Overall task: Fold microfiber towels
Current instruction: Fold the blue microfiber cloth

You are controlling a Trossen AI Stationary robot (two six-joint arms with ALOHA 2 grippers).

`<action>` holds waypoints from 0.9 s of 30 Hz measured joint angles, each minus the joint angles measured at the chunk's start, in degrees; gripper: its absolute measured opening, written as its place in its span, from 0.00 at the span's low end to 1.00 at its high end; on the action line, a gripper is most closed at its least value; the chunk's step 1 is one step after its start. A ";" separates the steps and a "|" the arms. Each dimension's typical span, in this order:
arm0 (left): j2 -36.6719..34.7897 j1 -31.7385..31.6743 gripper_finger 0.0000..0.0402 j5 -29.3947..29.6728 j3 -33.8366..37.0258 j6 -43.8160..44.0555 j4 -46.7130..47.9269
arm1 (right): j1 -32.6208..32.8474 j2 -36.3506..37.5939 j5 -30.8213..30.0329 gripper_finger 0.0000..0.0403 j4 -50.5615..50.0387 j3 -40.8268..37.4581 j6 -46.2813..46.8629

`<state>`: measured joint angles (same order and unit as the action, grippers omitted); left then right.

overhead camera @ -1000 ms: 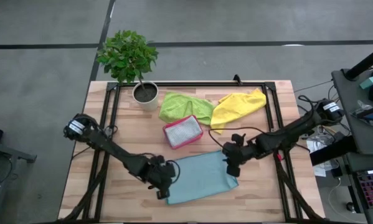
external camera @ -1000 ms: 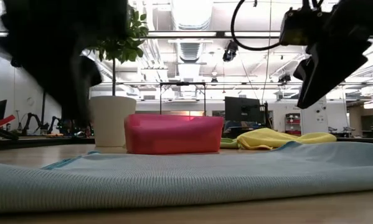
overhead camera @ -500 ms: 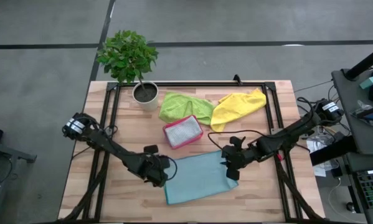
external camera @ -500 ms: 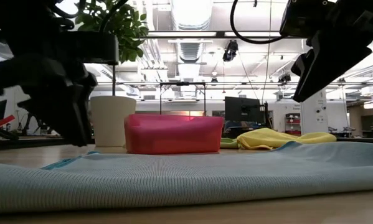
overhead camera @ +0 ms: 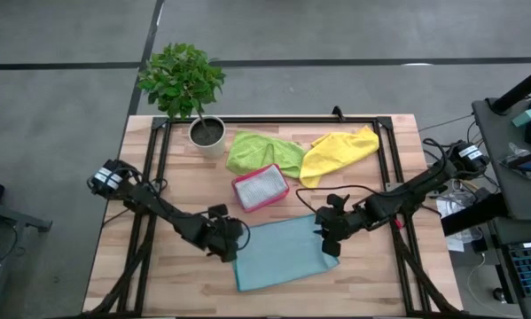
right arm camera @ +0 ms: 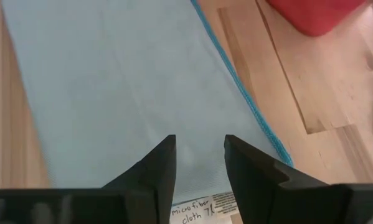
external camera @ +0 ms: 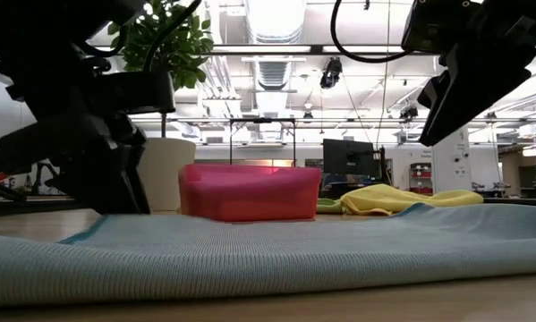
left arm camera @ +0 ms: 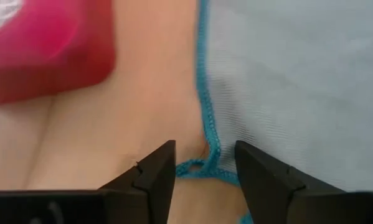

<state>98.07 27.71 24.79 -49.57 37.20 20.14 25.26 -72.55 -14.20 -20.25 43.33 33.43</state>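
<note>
From above, the wooden tabletop (overhead camera: 185,190) sits on a grey floor with a potted plant (overhead camera: 183,84) at its far edge, a lime green towel (overhead camera: 263,151) and a yellow towel (overhead camera: 338,151) bunched beside it, and a pink tray (overhead camera: 261,187) in the middle holding what looks like a pale grey cloth. The teal-blue towel (overhead camera: 285,252) lies flat at the near edge, and this is where things have changed: a second ago the left pincer (overhead camera: 227,241) was down at the towel's near-left corner, and now it has moved to the far-left corner, low at the cloth's edge. The right pincer (overhead camera: 329,232) has hardly moved, poised at the towel's far-right corner. At table height the teal cloth spreads smooth across the foreground, the left arm low beside the tray and the right one lifted clear. The left wrist view shows its fingers (left arm camera: 155,171) parted and empty, straddling the blue hem (they have just opened). The right wrist view shows its fingers (right arm camera: 161,168) partly apart over the cloth near a label (right arm camera: 197,208), holding nothing. I judge the towel is spread and the fold itself not yet begun.
</note>
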 joint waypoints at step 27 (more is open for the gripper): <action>-7.25 0.03 0.00 -4.36 -0.39 -1.23 0.82 | 0.00 0.02 -0.94 0.31 0.21 -0.09 0.66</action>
<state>90.82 27.75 20.43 -49.97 35.97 20.96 25.26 -72.53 -15.14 -20.04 43.24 34.09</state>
